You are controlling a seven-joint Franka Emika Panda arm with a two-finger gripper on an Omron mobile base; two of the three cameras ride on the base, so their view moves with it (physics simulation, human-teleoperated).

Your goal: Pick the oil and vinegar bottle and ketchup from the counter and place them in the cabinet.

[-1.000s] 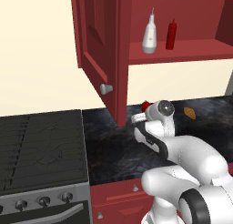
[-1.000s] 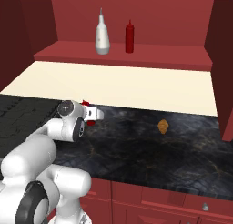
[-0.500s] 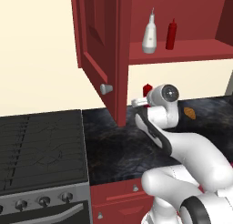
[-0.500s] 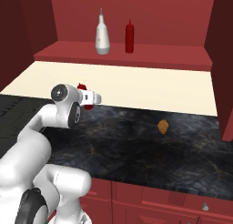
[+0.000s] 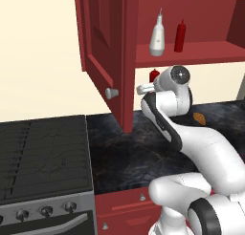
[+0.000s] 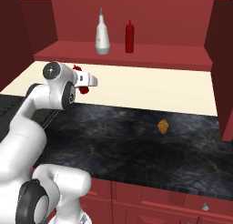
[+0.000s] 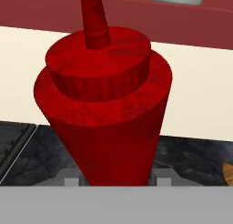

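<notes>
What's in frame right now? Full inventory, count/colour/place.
oil bottle: 1, grey-white, on cabinet shelf, left of a slim red bottle
slim red bottle: 1, red, on shelf
ketchup: 1, bright red, held in the pincer, off the counter, below the shelf
cabinet: 1, dark red, on the wall, door open with silver knob
counter: 1, black marbled, under the cabinet
orange item: 1, small, on counter, right side; too small to tell what
stove: 1, black top, left of counter
drawers: dark red, below counter, count unclear
arm: 1, white
pincer: 1, shut on ketchup
</notes>
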